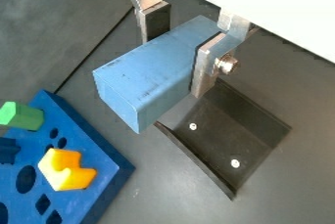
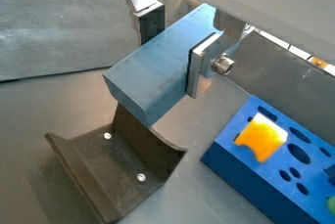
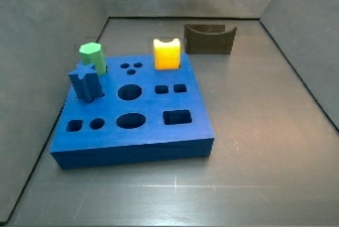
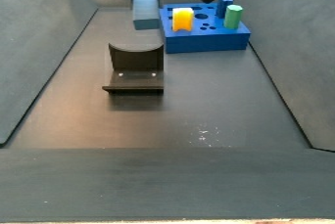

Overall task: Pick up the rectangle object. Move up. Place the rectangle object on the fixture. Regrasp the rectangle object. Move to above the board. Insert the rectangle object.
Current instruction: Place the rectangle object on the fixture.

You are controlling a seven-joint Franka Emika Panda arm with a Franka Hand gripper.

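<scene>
1. The gripper (image 1: 186, 34) was high up in the air, above the fixture (image 1: 229, 130).
2. Its silver fingers (image 1: 211, 60) were squeezed onto the rectangle object (image 1: 151, 74), one on each side, in both wrist views.
3. The rectangle object (image 2: 160, 64) hung in the air and touched nothing below it.
4. In a side view, it (image 4: 144, 3) showed near the top edge, above the fixture (image 4: 133, 68).
5. The fixture (image 3: 209, 38) sat on the dark surface (image 3: 265, 112), behind the board (image 3: 133, 107).
6. A yellow piece (image 3: 167, 53), a green piece (image 3: 90, 53) and a dark blue peg (image 3: 85, 82) stood in the board.
</scene>
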